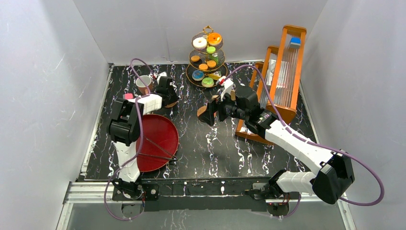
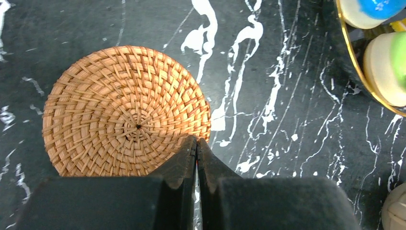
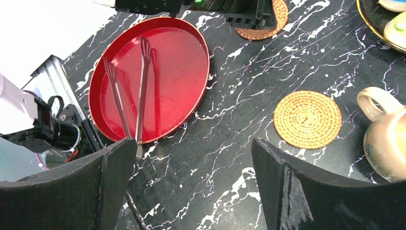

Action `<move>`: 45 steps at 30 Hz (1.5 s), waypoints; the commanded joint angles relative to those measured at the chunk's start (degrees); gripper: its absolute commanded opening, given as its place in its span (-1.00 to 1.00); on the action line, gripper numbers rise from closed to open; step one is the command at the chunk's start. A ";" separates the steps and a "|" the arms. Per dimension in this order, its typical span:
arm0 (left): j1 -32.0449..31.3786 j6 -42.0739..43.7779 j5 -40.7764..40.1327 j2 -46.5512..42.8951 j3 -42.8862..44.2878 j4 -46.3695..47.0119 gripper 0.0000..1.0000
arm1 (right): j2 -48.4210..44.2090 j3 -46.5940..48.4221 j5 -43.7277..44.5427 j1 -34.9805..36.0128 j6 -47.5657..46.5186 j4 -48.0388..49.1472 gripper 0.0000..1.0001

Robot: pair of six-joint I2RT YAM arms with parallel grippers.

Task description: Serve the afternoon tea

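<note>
Nearest you, on the left of the black marbled desk [image 1: 215,153], the round red tray [image 3: 191,91] lies flat with the silver tongs [image 3: 142,86] inside it, handles toward its near rim. Mid-desk, your right end effector [image 3: 191,148] hangs released, its fingers [image 3: 115,187] spread wide with nothing between them, only bare desk below. Just beyond it one woven coaster [image 3: 308,119] lies flat and uncovered, and the beige mug [image 3: 385,143] stands just beside that coaster, apart from it, not on it, handle turned toward the coaster. Farther back on the left, your left end effector [image 2: 196,143] is clenched, fingers pressed together and gripping nothing; its tips sit over the right rim of a second coaster [image 2: 127,111], and you cannot tell whether they touch it. That coaster also lies flat on the desk and is bare. A pale mug [image 1: 143,84] stands upright near the far left corner, just behind the left wrist. At the far edge, centre, the gold three-tier stand [image 1: 218,76] carries the toy pastries [image 1: 199,42] on all three tiers: a white and an orange one on top, orange and green ones in the middle, blue and green ones on the bottom. A wooden rack [image 1: 287,110] stands along the right side.
</note>
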 commanded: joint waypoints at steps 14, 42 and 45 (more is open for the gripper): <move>-5.16 -0.30 4.85 5.52 8.15 -0.79 -1.00 | -2.07 0.49 1.71 -0.27 -1.50 0.05 0.97; -4.67 7.70 -9.14 -15.34 7.97 -12.95 0.18 | -1.03 2.53 6.98 -0.23 3.09 -6.30 0.97; -3.05 9.25 -13.50 -18.57 5.40 -14.43 0.20 | -0.86 2.41 6.54 -0.27 2.95 -6.29 0.97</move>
